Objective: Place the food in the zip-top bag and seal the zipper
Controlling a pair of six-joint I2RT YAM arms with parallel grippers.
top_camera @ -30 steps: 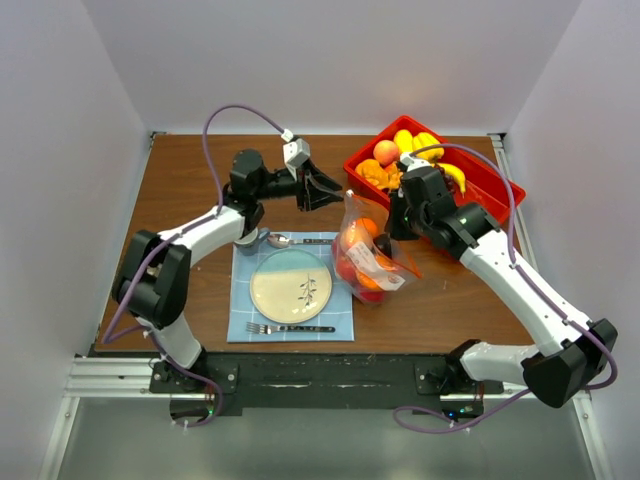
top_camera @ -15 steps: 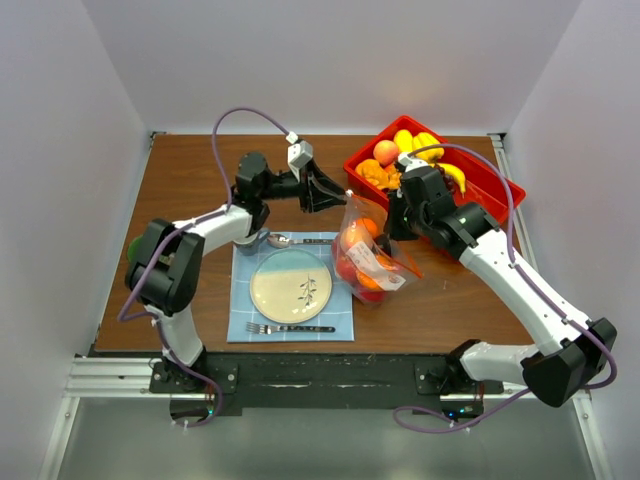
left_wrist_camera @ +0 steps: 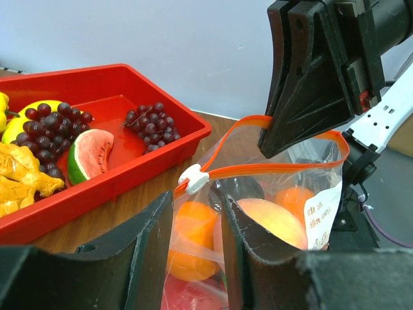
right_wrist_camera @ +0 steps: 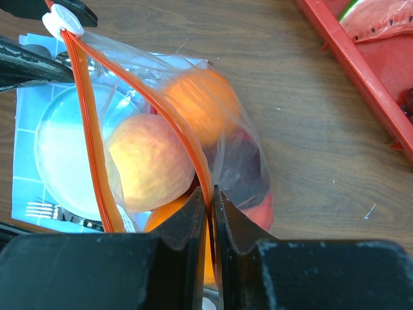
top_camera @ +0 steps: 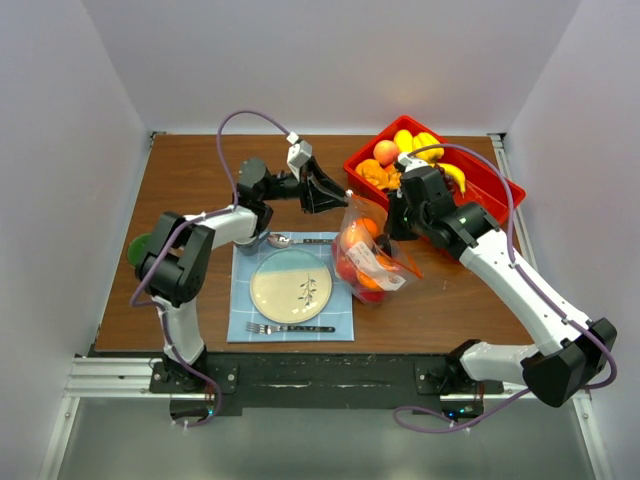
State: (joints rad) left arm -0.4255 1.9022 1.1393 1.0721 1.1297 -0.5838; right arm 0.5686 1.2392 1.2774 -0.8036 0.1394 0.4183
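One bag point(top_camera: 375, 262), two oranges point(left_wrist_camera: 192, 236), one peach point(left_wrist_camera: 274, 223) inside; right gripper point(right_wrist_camera: 210, 194) pinching zipper point(left_wrist_camera: 271, 169); left gripper point(left_wrist_camera: 195, 201) half-open round slider point(left_wrist_camera: 193, 177)

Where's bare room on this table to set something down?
Bare table: the far left corner behind the left arm, and the near right strip between placemat, zip-top bag and right arm. Crowded where red tray, bag, left gripper and right gripper meet.
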